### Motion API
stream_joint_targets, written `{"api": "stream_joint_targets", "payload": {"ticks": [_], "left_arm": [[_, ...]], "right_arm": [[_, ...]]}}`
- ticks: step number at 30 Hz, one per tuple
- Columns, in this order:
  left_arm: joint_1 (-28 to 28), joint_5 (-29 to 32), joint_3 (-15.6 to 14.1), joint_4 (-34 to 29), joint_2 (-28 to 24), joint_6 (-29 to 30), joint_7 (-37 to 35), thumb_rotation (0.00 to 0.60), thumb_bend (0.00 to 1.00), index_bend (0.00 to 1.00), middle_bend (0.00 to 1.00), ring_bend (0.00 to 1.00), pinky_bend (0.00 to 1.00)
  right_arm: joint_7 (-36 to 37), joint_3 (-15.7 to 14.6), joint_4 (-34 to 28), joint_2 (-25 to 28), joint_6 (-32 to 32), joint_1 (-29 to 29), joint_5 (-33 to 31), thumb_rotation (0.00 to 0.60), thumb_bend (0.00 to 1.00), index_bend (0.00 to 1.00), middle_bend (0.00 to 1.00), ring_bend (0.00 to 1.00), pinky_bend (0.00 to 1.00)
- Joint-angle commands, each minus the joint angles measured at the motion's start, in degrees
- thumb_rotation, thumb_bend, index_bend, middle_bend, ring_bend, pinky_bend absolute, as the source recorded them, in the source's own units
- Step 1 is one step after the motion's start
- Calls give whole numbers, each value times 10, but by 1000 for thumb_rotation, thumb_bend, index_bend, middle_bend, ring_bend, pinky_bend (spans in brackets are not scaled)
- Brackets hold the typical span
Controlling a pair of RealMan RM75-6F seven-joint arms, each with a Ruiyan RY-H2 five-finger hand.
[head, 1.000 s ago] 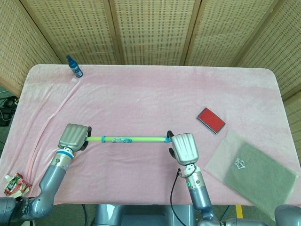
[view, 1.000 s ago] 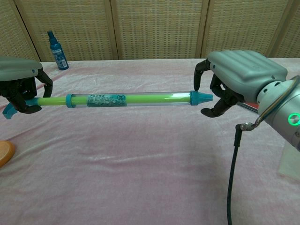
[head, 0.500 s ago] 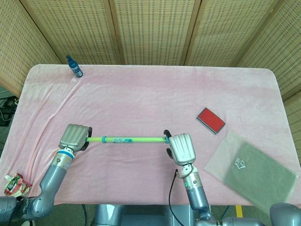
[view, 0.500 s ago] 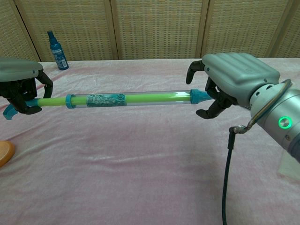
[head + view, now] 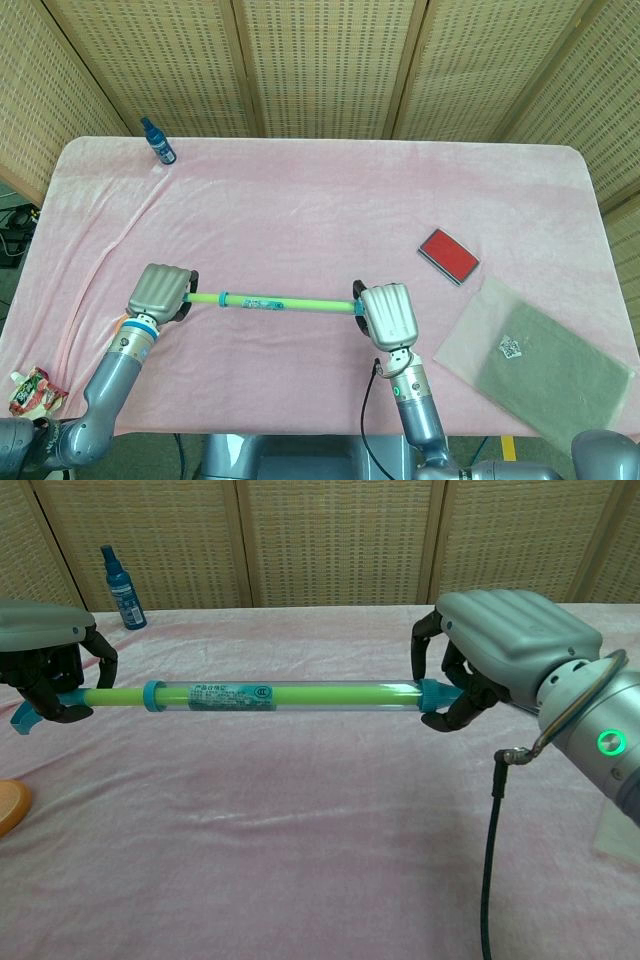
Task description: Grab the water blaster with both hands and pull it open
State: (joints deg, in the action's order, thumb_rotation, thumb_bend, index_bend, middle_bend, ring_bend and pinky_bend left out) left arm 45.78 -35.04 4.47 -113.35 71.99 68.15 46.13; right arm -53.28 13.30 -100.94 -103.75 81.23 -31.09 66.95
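- The water blaster [image 5: 270, 693] hangs level above the pink-covered desk [image 5: 300, 210], spanning between both hands near the middle.
- The left robot hand [image 5: 45, 665] grasps the green plunger end, fingers curled around it.
- The right robot hand [image 5: 500, 655] grasps the teal nozzle end.
- A blue spray bottle [image 5: 157, 141] stands at the far left corner.
- A red pad [image 5: 448, 255] lies to the right.

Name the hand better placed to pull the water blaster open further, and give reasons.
Probably the left hand: it grips the green plunger rod at the handle end of the water blaster, so drawing outward should extend it. The right hand holds the nozzle tip, anchoring the barrel.
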Motion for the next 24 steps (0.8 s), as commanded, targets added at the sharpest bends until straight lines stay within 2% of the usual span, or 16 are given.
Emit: {"api": "stream_joint_targets", "payload": {"ticks": [1, 15, 24], "left_arm": [[0, 0, -1, 0, -1, 0, 0, 600, 637, 782, 894, 839, 775], [3, -6, -9, -13, 5, 9, 0, 600, 637, 781, 894, 839, 775], [-8, -17, -16, -6, -15, 3, -25, 600, 638, 781, 894, 838, 775]], "right_arm": [[3, -1, 1, 1, 3, 0, 5, 600, 452, 728, 1000, 1000, 794], [16, -11, 19, -8, -1, -3, 13, 600, 454, 751, 1000, 1000, 793], [13, 22, 48, -3, -14, -18, -9, 600, 454, 760, 1000, 1000, 793]]}}
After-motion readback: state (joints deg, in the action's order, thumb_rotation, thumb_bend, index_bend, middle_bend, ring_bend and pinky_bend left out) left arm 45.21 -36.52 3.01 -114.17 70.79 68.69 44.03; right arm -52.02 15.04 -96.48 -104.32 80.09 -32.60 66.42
